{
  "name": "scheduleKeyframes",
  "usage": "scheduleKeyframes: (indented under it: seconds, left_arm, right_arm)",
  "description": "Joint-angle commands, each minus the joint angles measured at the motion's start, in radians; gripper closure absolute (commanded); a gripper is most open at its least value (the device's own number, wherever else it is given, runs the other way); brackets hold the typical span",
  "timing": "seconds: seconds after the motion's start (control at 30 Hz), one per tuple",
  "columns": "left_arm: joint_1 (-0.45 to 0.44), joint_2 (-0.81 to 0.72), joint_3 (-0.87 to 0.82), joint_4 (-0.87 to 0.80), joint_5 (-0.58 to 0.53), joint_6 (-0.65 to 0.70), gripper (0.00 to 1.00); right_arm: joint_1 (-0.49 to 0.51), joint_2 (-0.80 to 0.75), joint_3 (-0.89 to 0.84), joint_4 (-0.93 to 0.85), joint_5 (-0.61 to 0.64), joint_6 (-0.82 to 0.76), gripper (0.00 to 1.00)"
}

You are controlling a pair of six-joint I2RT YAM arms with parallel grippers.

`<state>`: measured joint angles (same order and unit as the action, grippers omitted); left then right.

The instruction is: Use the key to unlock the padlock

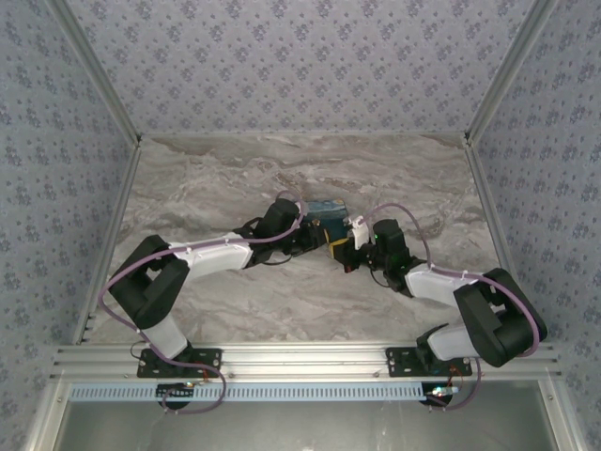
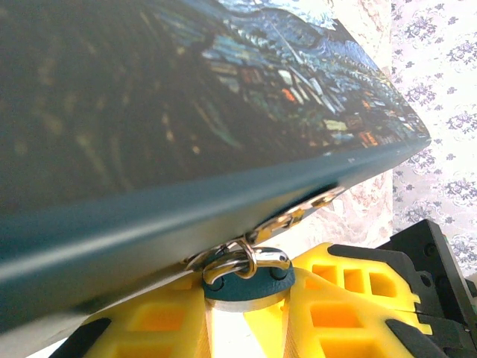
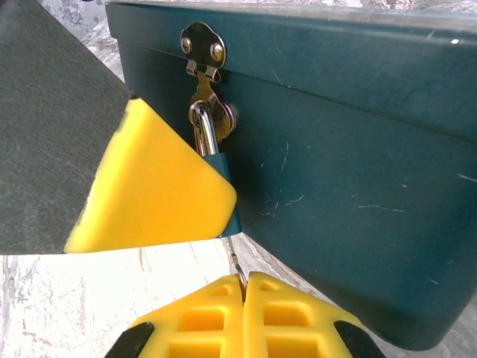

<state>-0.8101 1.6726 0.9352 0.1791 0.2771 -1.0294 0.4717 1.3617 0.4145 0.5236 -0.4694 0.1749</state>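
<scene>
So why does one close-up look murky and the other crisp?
Left wrist view: the box is so near the lens that it blurs and goes dark leftward, though the padlock shackle glints. Right wrist view: box front sharp, fine scratches showing, hasp shiny. Top view: soft, even light.

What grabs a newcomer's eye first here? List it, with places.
The starry painted box sits in the middle of the marble table. On its front the padlock hangs from the hasp, pinched by the left tool, while the right tool just below grips the key, a thin sliver aimed at it.
</scene>
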Motion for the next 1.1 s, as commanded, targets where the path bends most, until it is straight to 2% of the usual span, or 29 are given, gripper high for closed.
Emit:
scheduleKeyframes:
  seconds: [0.0,0.17,0.6,1.07]
  left_arm:
    - [-0.009,0.001,0.001,-0.048,0.04,0.035,0.77]
    - [-0.01,0.001,-0.002,-0.046,0.04,0.045,0.77]
    - [-0.009,-0.002,-0.004,-0.065,0.054,0.046,0.77]
    - [-0.009,-0.002,0.002,-0.076,0.06,0.044,0.77]
  right_arm:
    - [0.004,-0.015,0.034,0.107,-0.029,0.016,1.0]
    - [0.001,-0.006,0.061,0.102,-0.078,0.04,1.0]
    - [0.009,0.007,0.16,0.061,-0.037,-0.024,1.0]
    - [0.002,0.031,0.221,0.074,-0.106,-0.031,1.0]
